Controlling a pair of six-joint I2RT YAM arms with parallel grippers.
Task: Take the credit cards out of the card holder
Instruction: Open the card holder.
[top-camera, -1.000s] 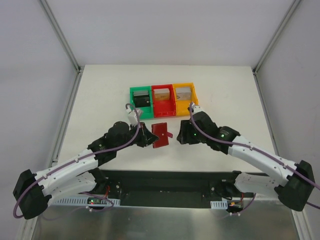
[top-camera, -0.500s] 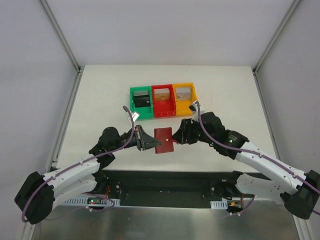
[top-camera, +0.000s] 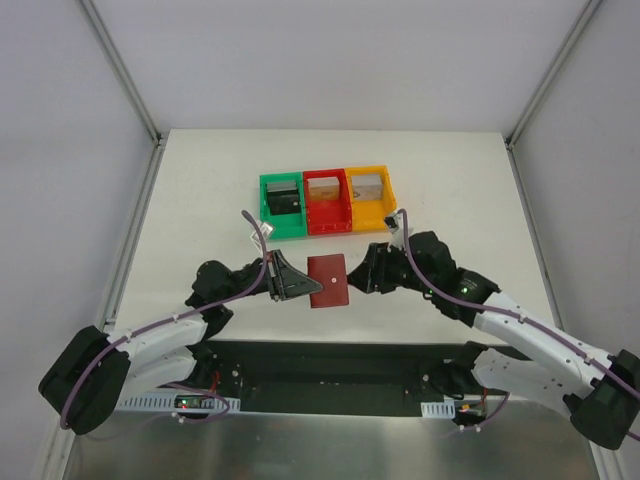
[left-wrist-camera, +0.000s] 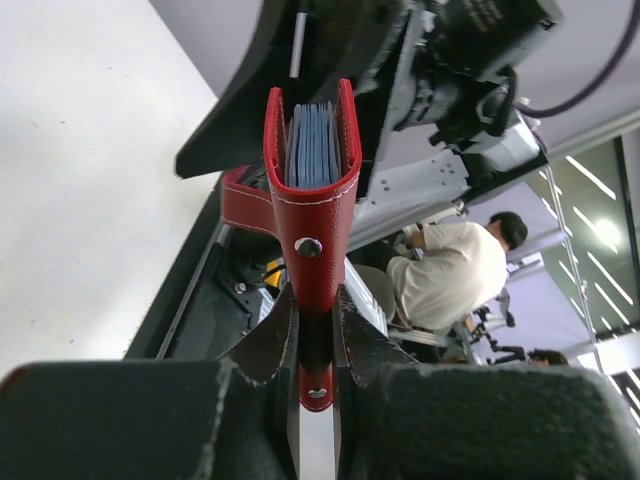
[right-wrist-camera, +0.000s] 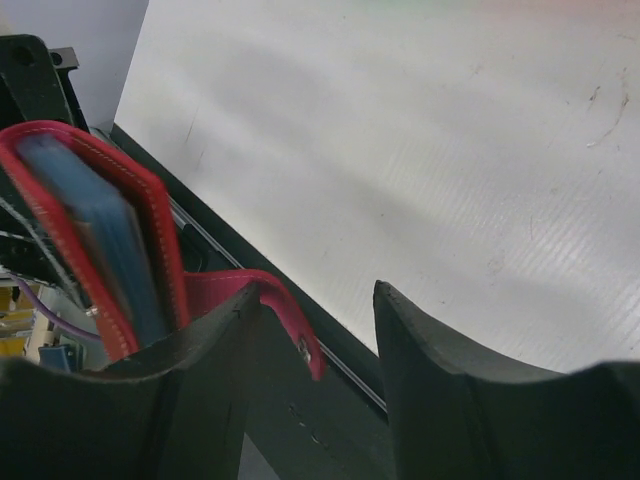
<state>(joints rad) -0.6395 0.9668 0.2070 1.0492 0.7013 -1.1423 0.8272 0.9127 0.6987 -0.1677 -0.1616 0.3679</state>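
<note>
While the card holder (top-camera: 327, 281) sits in the air between the two arms, over the near part of the desk (top-camera: 200, 190), its mouth faces away from the left arm; the blue edges of the credit cards (left-wrist-camera: 313, 150) show packed inside it; the snap tab (left-wrist-camera: 245, 205) sticks out to one side. The left end effector (left-wrist-camera: 315, 320) is closed tight on the holder's studded end. The right end effector (right-wrist-camera: 320, 330) stands just beside the holder's far end, jaws partly apart and gripping nothing; the tab lies in the gap along one finger (right-wrist-camera: 215, 345), though contact is unclear. Farther back stand a green bin (top-camera: 281, 205), a red bin (top-camera: 327, 200) and an orange bin (top-camera: 368, 195), side by side.
</note>
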